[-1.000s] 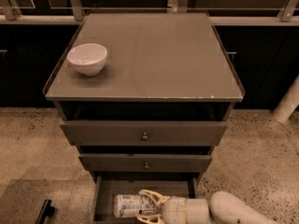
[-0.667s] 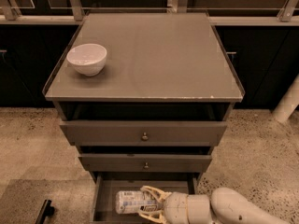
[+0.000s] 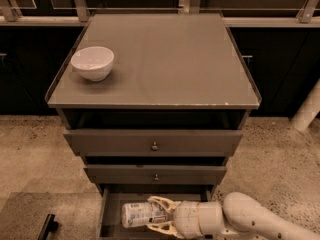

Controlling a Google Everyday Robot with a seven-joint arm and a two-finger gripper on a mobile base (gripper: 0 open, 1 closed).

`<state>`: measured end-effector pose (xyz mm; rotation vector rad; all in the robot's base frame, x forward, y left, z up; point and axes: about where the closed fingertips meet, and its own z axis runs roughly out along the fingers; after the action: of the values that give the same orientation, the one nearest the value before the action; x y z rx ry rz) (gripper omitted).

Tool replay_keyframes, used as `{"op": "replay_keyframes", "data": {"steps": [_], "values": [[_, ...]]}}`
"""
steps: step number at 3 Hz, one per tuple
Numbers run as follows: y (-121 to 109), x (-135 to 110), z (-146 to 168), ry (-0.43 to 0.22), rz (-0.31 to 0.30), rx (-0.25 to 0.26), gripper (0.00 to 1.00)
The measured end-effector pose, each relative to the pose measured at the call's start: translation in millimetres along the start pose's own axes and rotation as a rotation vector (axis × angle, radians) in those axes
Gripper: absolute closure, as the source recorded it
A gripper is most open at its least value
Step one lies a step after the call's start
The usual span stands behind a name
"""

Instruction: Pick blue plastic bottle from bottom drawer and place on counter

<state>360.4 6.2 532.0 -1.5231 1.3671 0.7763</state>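
Gripper (image 3: 159, 215) is reaching into the bottom drawer (image 3: 107, 219), right at the blue bottle (image 3: 140, 214) lying inside. Can't tell if it's clamping. Next it's needing a firm hold before lifting to the counter (image 3: 165, 64).

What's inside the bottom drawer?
The blue plastic bottle lies on its side in the bottom drawer, with the gripper at its right end. The arm covers the drawer's right part, so anything there is hidden.

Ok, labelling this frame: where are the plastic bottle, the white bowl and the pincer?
Clear bluish plastic bottle (image 3: 136, 214): camera view, label.
Round white bowl (image 3: 93, 64): camera view, outer wall.
Pincer (image 3: 151, 214): camera view, grasping end, at bottle in bottom drawer (image 3: 111, 219).
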Motion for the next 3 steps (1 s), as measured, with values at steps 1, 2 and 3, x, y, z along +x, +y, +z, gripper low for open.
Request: {"op": "replay_keyframes", "data": {"steps": [1,2,3], "values": [[-21.8,-28.4,-11.5,0.002,-0.087,-0.047,1.0],[-44.1,-72.5,-33.8,0.022,-0.203,-0.074,1.0],[-62.7,-117.9,-57.3,0.059,-0.293,-0.08,1.0]]}}
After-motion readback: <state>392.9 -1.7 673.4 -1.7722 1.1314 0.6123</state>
